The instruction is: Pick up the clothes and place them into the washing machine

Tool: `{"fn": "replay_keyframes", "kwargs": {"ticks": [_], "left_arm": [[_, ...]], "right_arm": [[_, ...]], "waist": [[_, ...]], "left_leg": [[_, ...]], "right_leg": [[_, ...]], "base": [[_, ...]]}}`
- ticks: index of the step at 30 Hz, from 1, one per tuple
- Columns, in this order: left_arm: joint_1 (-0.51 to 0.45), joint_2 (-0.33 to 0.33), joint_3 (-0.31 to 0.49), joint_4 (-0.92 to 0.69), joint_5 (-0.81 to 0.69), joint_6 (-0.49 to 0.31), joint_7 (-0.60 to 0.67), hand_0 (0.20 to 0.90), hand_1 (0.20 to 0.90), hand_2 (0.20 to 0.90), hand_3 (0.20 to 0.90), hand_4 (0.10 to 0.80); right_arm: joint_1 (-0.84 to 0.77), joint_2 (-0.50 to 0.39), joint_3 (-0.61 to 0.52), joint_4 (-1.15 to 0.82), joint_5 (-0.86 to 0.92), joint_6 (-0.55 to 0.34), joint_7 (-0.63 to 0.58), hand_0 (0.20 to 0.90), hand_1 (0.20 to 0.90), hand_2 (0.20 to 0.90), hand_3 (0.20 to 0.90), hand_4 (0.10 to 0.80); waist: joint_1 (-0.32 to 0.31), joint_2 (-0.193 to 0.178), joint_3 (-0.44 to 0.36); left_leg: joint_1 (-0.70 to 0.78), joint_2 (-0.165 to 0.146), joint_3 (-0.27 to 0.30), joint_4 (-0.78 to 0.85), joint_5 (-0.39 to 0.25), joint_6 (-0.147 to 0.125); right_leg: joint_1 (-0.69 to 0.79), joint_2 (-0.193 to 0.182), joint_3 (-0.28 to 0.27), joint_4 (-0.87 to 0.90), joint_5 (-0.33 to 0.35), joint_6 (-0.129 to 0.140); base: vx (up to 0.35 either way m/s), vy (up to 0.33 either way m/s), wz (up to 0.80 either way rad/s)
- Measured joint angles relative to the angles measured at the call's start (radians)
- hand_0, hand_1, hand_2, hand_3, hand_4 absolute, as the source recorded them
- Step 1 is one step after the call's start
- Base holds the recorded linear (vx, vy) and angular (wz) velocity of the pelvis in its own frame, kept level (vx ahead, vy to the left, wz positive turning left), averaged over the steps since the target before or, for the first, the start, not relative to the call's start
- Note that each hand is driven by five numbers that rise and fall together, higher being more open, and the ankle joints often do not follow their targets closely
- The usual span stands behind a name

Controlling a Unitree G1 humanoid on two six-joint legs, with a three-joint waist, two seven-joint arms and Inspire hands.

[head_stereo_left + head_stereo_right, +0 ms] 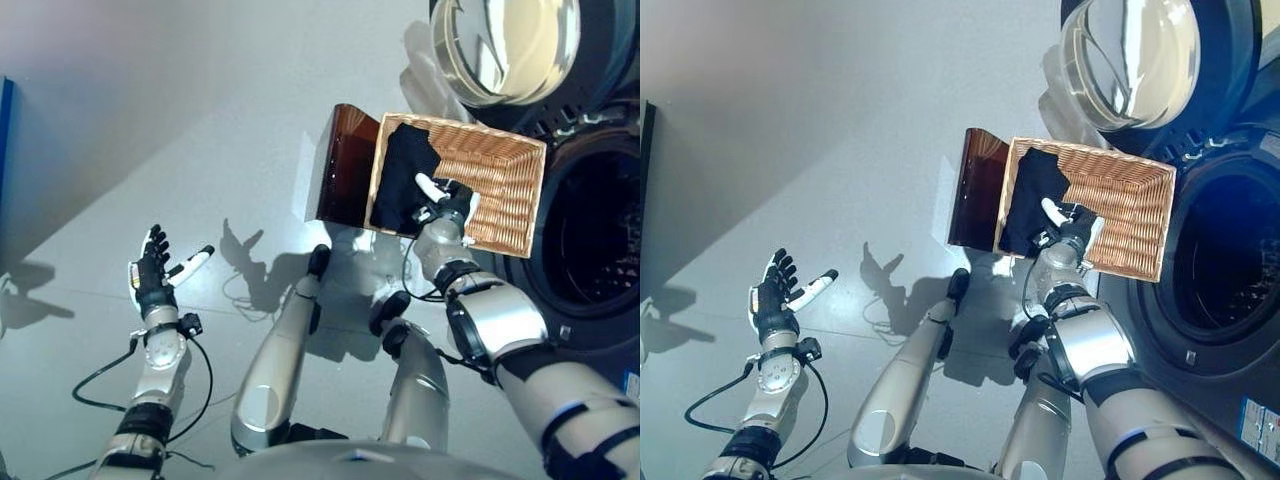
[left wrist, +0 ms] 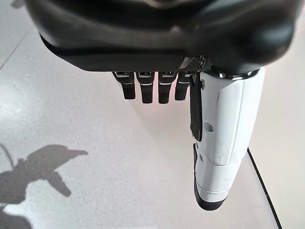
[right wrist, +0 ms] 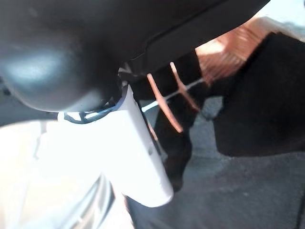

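— Inside the wicker basket, at the end away from the washing machine, lies the black garment, crumpled in one dark heap.

— How will it handle?

— Soft and light, I judge; it will sag and trail, so a bunched fold near its middle is the best place to pinch, lifted clear of the rim.

— And the right hand?

— It sits at the basket's near rim, touching the cloth's edge. Whether its fingers have closed on fabric I cannot tell; its wrist view shows only the white thumb against dark cloth.

— The left hand?

— Off to the side above the floor, fingers spread straight, holding nothing.

— The machine?

— Door swung open, drum dark, just beside the basket, which rests on a brown stand.

— Any writing?

— A small label at the machine's lower corner, too small to read.
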Motion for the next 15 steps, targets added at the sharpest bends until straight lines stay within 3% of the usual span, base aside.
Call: {"fn": "replay_keyframes", "kwargs": {"ticks": [11,12,13,15], "left_arm": [[0.011,0.001,-0.001,0.049,-0.02,-0.001,-0.02,0.9,0.9,0.9,0.9,0.8],[0.011,0.001,-0.002,0.066,-0.022,0.0,-0.022,0.9,0.9,0.9,0.9,0.8],[0.012,0.001,-0.002,0.071,-0.023,0.0,-0.022,0.9,0.9,0.9,0.9,0.8],[0.011,0.001,-0.002,0.074,-0.031,0.0,-0.022,0.9,0.9,0.9,0.9,0.8]], "right_arm": [[0.004,-0.085,-0.02,0.003,-0.056,0.002,-0.026,0.2,0.2,0.2,0.2,0.3],[0.004,-0.085,-0.02,0.004,-0.057,0.002,-0.027,0.277,0.277,0.277,0.277,0.355],[0.005,-0.085,-0.019,0.005,-0.057,0.002,-0.028,0.9,0.9,0.9,0.9,0.8],[0.005,-0.085,-0.019,0.012,-0.057,0.002,-0.031,0.9,0.9,0.9,0.9,0.8]], "waist": [[-0.024,0.013,-0.008],[-0.027,0.014,-0.008],[-0.028,0.015,-0.009],[-0.028,0.017,-0.01]], "left_leg": [[0.018,0.0,0.037,0.0,-0.013,0.014],[0.018,0.0,0.038,0.001,-0.016,0.013],[0.018,0.0,0.038,0.001,-0.017,0.013],[0.018,0.001,0.039,0.002,-0.018,0.012]], "right_leg": [[0.006,0.001,0.033,-0.018,0.016,0.011],[0.005,0.002,0.036,-0.018,0.017,0.011],[0.004,0.003,0.037,-0.018,0.017,0.011],[0.004,0.004,0.037,-0.018,0.017,0.01]], "base": [[-0.018,0.017,-0.08],[-0.001,0.012,-0.05],[-0.004,0.011,-0.06],[0.0,0.0,0.0]]}}
